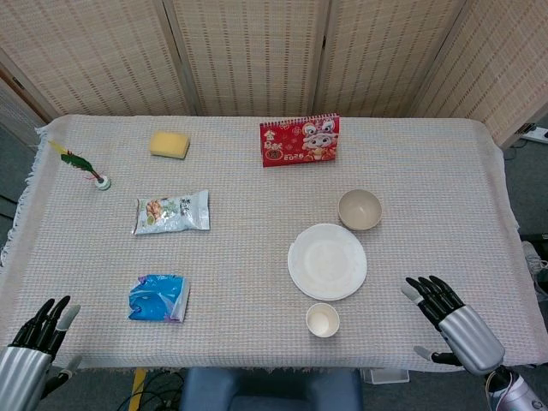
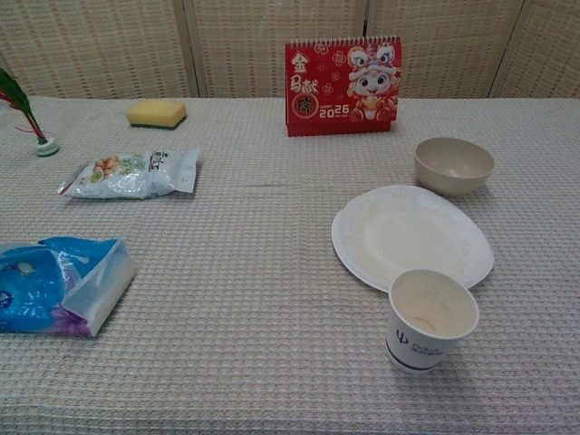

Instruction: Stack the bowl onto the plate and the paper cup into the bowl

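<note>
A beige bowl (image 1: 360, 209) (image 2: 453, 165) stands upright on the cloth, just beyond the white plate (image 1: 327, 261) (image 2: 410, 237). A white paper cup (image 1: 323, 320) (image 2: 430, 319) stands upright and empty just in front of the plate. My right hand (image 1: 449, 319) hovers at the near right edge of the table, fingers spread, holding nothing, to the right of the cup. My left hand (image 1: 34, 342) sits at the near left corner, fingers apart and empty. Neither hand shows in the chest view.
A red 2026 desk calendar (image 1: 300, 140) stands at the back. A yellow sponge (image 1: 169, 144), a snack packet (image 1: 171, 212), a blue tissue pack (image 1: 158, 298) and a feathered shuttlecock (image 1: 86, 167) lie on the left half. Woven screens close the back.
</note>
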Controlling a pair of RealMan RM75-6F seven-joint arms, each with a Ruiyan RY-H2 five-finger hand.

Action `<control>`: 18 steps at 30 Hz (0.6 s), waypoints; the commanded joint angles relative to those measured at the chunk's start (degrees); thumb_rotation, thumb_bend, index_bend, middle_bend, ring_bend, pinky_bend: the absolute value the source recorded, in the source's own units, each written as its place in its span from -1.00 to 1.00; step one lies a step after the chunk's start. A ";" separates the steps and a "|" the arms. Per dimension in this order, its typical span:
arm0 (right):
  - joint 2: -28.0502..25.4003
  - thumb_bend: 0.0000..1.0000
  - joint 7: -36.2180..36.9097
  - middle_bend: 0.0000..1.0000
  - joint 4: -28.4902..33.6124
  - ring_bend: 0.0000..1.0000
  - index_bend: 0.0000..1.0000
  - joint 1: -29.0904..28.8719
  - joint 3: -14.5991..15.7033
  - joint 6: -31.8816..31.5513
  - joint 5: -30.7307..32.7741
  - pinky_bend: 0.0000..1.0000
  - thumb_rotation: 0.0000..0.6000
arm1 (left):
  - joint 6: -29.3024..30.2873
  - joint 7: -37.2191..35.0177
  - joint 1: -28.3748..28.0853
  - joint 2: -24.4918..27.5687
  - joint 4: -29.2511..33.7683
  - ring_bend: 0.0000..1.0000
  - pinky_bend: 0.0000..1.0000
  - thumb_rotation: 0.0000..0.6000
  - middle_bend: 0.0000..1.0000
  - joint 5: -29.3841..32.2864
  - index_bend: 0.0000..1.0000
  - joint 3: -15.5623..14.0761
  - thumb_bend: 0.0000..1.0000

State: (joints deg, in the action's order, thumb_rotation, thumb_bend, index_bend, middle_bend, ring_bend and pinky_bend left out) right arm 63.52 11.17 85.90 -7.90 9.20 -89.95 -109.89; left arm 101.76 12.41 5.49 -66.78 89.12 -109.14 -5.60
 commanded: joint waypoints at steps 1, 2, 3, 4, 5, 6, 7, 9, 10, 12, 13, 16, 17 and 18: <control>0.08 -0.79 -0.30 -1.00 0.24 -1.00 -1.00 -0.28 -0.01 0.70 0.15 -1.00 1.00 | 0.16 -0.16 0.13 0.06 -0.12 -0.99 -0.43 1.00 -0.86 0.04 -1.00 0.00 -0.45; 0.08 -0.79 -0.36 -1.00 0.36 -1.00 -1.00 -0.35 -0.01 0.89 0.20 -1.00 1.00 | 0.15 -0.19 0.17 0.09 -0.15 -0.99 -0.43 1.00 -0.86 0.08 -1.00 -0.02 -0.45; 0.06 -0.79 -0.41 -1.00 0.42 -1.00 -1.00 -0.40 -0.01 1.00 0.23 -1.00 1.00 | 0.20 -0.21 0.20 0.10 -0.17 -0.99 -0.43 1.00 -0.86 0.05 -1.00 -0.03 -0.45; 0.05 -0.79 -0.53 -1.00 0.51 -1.00 -1.00 -0.45 -0.02 1.16 0.30 -1.00 1.00 | 0.32 -0.22 0.25 0.11 -0.21 -0.99 -0.43 1.00 -0.86 -0.03 -1.00 -0.03 -0.45; 0.03 -0.79 -0.58 -1.00 0.58 -1.00 -1.00 -0.48 -0.03 1.27 0.39 -1.00 1.00 | 0.43 -0.23 0.30 0.11 -0.24 -0.99 -0.43 1.00 -0.86 -0.09 -1.00 -0.03 -0.45; 0.00 -0.79 -0.55 -1.00 0.64 -1.00 -1.00 -0.50 0.01 1.42 0.47 -1.00 1.00 | 0.53 -0.24 0.33 0.13 -0.24 -0.99 -0.43 1.00 -0.86 -0.14 -1.00 -0.01 -0.45; -0.10 -0.79 -0.40 -1.00 0.72 -1.00 -1.00 -0.53 0.10 1.59 0.55 -1.00 1.00 | 0.58 -0.27 0.32 0.14 -0.20 -0.99 -0.43 1.00 -0.86 -0.23 -1.00 0.00 -0.45; -0.72 -0.79 0.07 -1.00 1.12 -1.00 -1.00 -0.50 0.58 2.08 0.72 -1.00 1.00 | 0.52 -0.40 0.11 0.13 -0.11 -0.99 -0.43 1.00 -0.86 -0.44 -1.00 0.13 -0.45; -1.12 -0.79 0.33 -1.00 1.45 -1.00 -1.00 -0.44 0.81 2.10 0.72 -1.00 1.00 | 0.29 -0.42 -0.04 0.11 -0.11 -0.99 -0.43 1.00 -0.86 -0.41 -1.00 0.19 -0.45; -1.82 -0.79 0.88 -1.00 1.99 -1.00 -1.00 -0.22 0.89 1.39 0.68 -1.00 1.00 | -0.66 -0.57 -0.39 0.11 -0.09 -0.99 -0.43 1.00 -0.86 -0.10 -1.00 0.16 -0.45; -2.07 -0.79 1.13 -1.00 2.17 -1.00 -1.00 -0.14 0.86 1.11 0.75 -1.00 1.00 | -0.97 -0.66 -0.52 0.13 -0.07 -0.99 -0.43 1.00 -0.86 0.05 -1.00 0.17 -0.45; -3.61 -0.79 3.39 -1.00 3.52 -1.00 -1.00 -1.57 0.52 2.49 1.24 -1.00 1.00 | -1.39 -0.81 -0.73 0.20 0.14 -0.99 -0.43 1.00 -0.86 0.36 -1.00 0.28 -0.45; -4.92 -0.79 4.33 -1.00 4.86 -1.00 -1.00 -3.12 0.13 4.61 1.90 -1.00 1.00 | -1.28 -0.81 -0.74 0.19 0.19 -0.99 -0.43 1.00 -0.86 0.39 -1.00 0.37 -0.45; -6.15 -0.79 4.93 -1.00 6.15 -1.00 -1.00 -4.57 -0.26 6.55 2.40 -1.00 1.00 | -1.24 -0.79 -0.70 0.21 0.26 -0.99 -0.43 1.00 -0.86 0.42 -1.00 0.37 -0.45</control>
State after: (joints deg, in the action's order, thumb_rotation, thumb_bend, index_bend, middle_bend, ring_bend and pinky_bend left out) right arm 59.77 14.25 89.62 -9.74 9.64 -86.99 -108.56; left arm 100.50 11.61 4.79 -66.58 89.35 -108.74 -5.24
